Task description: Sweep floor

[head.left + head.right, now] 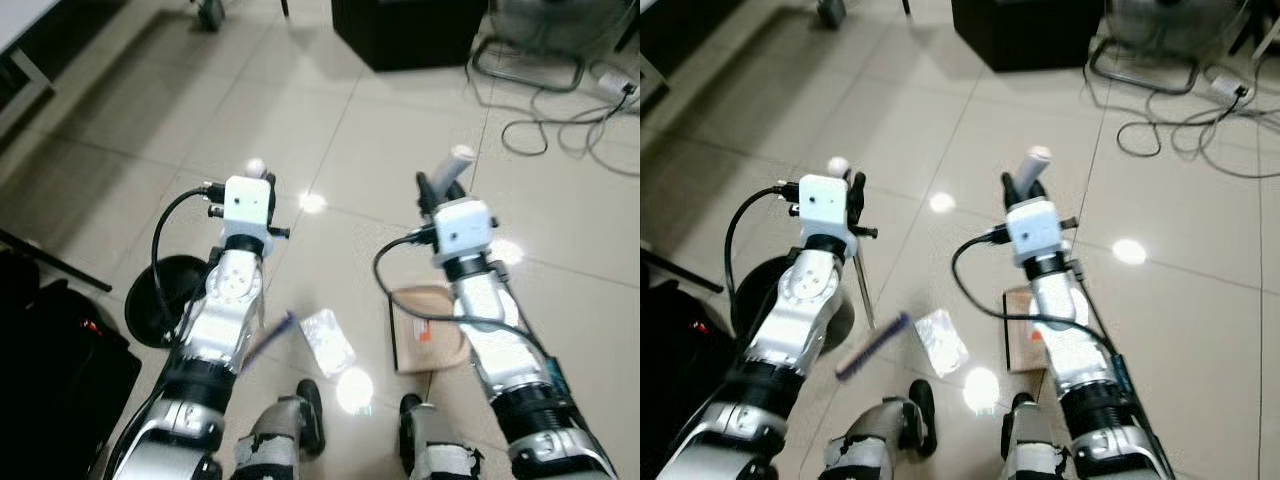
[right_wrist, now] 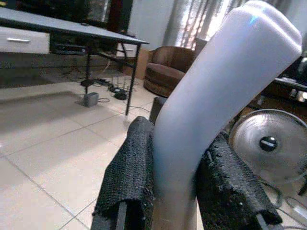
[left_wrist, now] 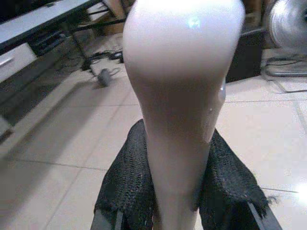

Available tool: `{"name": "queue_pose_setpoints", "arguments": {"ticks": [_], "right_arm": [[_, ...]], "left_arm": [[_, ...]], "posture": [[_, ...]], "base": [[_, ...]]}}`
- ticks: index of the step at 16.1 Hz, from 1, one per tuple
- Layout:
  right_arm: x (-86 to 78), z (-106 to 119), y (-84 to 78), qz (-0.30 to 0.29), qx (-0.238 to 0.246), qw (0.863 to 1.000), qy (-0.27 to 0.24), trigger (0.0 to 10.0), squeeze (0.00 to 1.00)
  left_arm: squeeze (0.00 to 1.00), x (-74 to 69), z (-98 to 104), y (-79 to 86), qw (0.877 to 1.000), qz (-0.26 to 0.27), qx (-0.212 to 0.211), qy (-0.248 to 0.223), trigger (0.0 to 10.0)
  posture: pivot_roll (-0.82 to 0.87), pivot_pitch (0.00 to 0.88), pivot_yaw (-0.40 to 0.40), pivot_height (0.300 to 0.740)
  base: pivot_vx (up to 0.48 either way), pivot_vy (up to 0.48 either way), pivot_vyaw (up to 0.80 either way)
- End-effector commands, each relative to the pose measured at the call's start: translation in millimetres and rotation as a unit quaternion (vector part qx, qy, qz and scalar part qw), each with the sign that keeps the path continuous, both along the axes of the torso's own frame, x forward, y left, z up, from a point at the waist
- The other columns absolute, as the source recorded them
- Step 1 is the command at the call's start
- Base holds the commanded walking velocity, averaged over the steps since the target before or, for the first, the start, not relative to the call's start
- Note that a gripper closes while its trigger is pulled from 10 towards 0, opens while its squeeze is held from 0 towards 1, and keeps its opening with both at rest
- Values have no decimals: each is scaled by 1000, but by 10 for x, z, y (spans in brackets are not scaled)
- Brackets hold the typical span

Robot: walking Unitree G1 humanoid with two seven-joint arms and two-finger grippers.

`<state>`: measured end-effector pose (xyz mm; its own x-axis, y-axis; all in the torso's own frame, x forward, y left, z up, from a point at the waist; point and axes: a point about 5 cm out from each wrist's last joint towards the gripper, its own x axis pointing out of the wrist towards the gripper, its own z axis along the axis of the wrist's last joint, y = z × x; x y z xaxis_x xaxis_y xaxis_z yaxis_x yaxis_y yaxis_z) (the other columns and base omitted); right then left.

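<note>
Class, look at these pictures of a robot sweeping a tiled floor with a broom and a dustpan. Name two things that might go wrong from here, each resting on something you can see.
1. The silver wrapper lies close before the robot's feet; a step forward may tread on it or kick it away from the dustpan.
2. Loose cables trail over the tiles ahead; the broom, held by the left gripper, could snag them if the sweeping moves that way.

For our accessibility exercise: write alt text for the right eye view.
Two silver robot arms reach over a tiled floor, the left claw gripping a broom handle, the right claw a dustpan handle. A crumpled wrapper lies between them.
</note>
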<state>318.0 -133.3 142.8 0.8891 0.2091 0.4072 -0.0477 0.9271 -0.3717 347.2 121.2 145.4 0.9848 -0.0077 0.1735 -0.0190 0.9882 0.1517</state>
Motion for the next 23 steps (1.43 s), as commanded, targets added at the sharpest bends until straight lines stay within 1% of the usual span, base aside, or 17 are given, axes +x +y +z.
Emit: {"name": "queue_pose_setpoints", "arguments": {"ticks": [1, 2, 3, 6, 8, 10, 11, 14, 16, 17, 18, 19, 21, 22, 23], "right_arm": [[-30, -62, 114, 18, -17, 1000, -5, 10000, 0], [-48, -109, 202, 28, -28, 999, -7, 10000, 0], [-57, -127, 236, 33, -31, 999, -9, 10000, 0], [-95, -156, 489, 61, 5, 998, -8, 10000, 0], [-131, -162, 599, 71, 24, 997, -8, 10000, 0], [-180, -173, 672, 78, 36, 996, -10, 10000, 0], [-216, -192, 717, 86, 34, 996, -9, 10000, 0], [-297, -303, 791, 97, 7, 995, 7, 10000, 0], [-303, -321, 809, 95, 6, 995, 13, 10000, 0], [-301, -321, 818, 93, 7, 996, 15, 10000, 0], [-292, -317, 834, 91, 9, 996, 17, 10000, 0], [-288, -316, 837, 89, 11, 996, 18, 10000, 0], [-244, -332, 773, 51, 46, 997, 38, 10000, 0], [-236, -350, 738, 40, 55, 997, 46, 10000, 0], [-240, -365, 720, 39, 60, 996, 51, 10000, 0]], "left_arm": [[0, 2, -59, 45, 1000, 27, -1, 2, 10000], [0, 19, -75, -8, 999, 32, -6, 3, 10000], [0, 25, -85, -31, 999, 33, -5, 2, 10000], [0, 82, -118, -121, 997, 71, -29, 10, 10000], [0, 108, -128, -160, 996, 85, -39, 12, 10000], [0, 124, -129, -171, 994, 99, -51, 9, 10000], [0, 139, -125, -168, 993, 106, -52, 8, 10000], [0, 188, -109, -183, 992, 115, -51, 11, 10000], [0, 211, -85, -230, 992, 114, -53, 12, 10000], [0, 226, -67, -280, 992, 112, -56, 12, 10000], [0, 245, -32, -346, 991, 110, -70, 14, 10000], [0, 252, -15, -369, 991, 111, -74, 14, 10000], [0, 293, 103, -504, 983, 113, -144, 18, 10000], [0, 312, 170, -567, 976, 105, -189, 20, 10000], [0, 327, 222, -616, 970, 92, -223, 21, 10000]], "posture": [[49, 385, 145, 740], [49, 388, 145, 740], [48, 387, 144, 740], [45, 385, 143, 740], [31, 380, 138, 740], [20, 378, 138, 740], [14, 378, 140, 740], [9, 378, 138, 740], [4, 379, 136, 740], [-1, 380, 134, 740], [-7, 380, 134, 740], [-11, 379, 134, 740], [-22, 378, 131, 740], [-24, 378, 129, 740], [-25, 377, 127, 740]], "base": [[0, 0, 0], [0, 0, 0], [0, 0, 0], [0, 0, 0], [0, 0, 0], [0, 0, 0], [0, 0, 0], [0, 0, 0], [0, 0, 0], [0, 0, 0], [0, 0, 0], [0, 0, 0], [0, 0, 0], [0, 0, 0], [0, 0, 0]]}}
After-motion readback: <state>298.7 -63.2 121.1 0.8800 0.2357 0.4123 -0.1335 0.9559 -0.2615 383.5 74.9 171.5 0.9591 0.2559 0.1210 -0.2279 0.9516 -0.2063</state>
